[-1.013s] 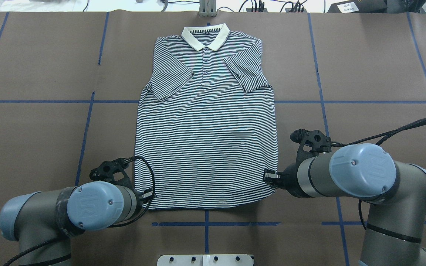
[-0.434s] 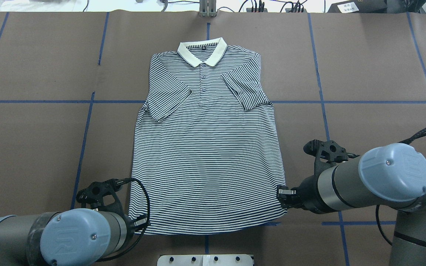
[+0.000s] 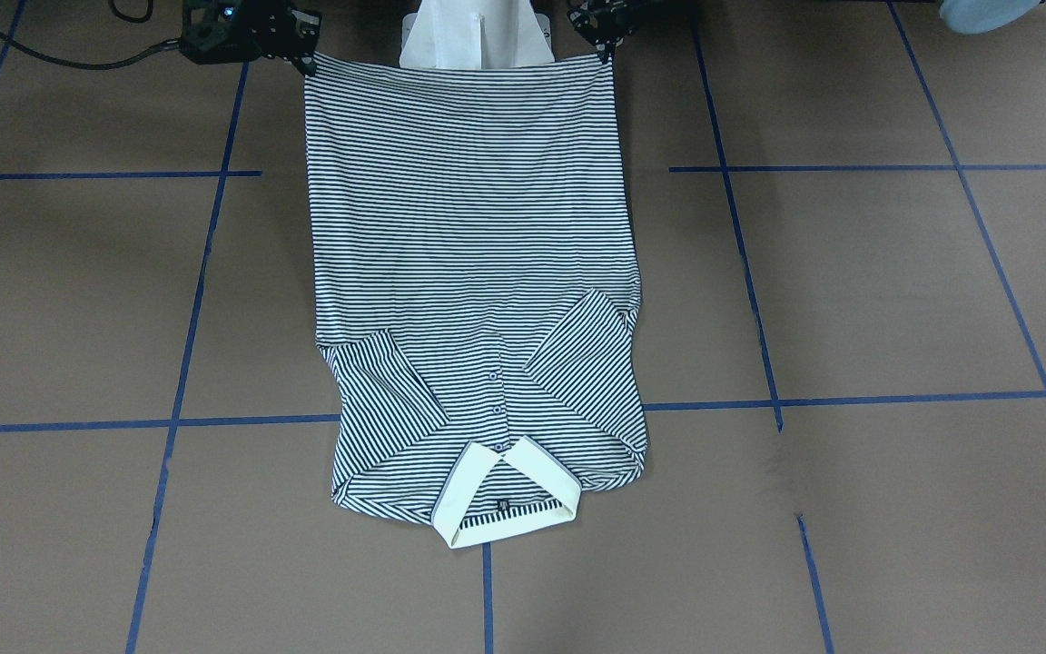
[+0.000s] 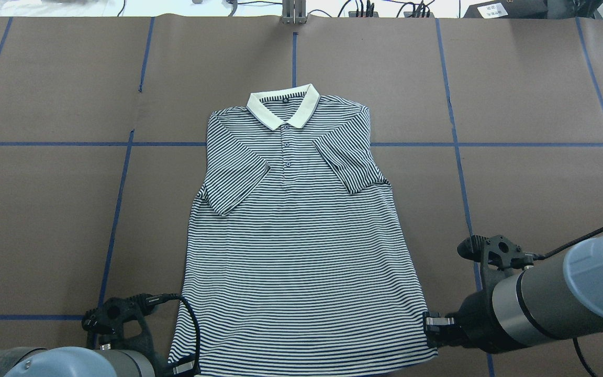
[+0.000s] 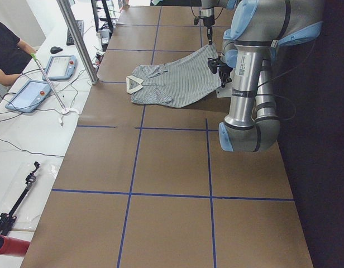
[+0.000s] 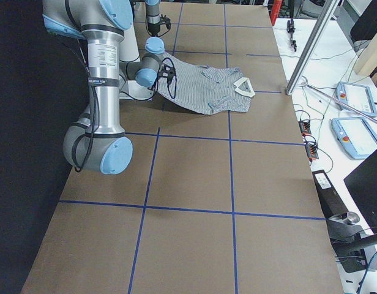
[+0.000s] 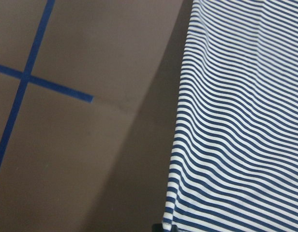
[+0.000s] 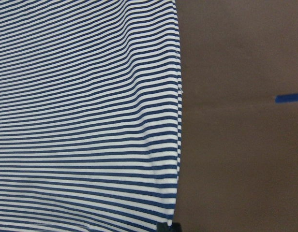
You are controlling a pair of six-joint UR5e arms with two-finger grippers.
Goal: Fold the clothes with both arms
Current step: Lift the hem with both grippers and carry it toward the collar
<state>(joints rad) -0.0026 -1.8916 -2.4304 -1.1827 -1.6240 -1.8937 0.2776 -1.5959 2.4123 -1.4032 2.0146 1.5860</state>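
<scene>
Brown taped table (image 4: 45, 209) carries the striped polo shirt (image 4: 296, 251), front up, its hem corners clamped and raised by the left gripper (image 4: 185, 368) and the right gripper (image 4: 430, 320); an uneven pull could, I think, slip one corner free or skew the fold.

Silver-grey tubular arms (image 4: 521, 309), light-blue joint caps (image 4: 602, 272), black cables (image 4: 584, 238), perhaps a barcode sticker (image 5: 243, 62).

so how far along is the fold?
Done: both sleeves lie folded in over the chest of the shirt. In hand: the left tool and right tool each pinch a corner of the hem, which is raised off the table. Left: the body shows no fold; hem and collar sit at opposite ends.
</scene>
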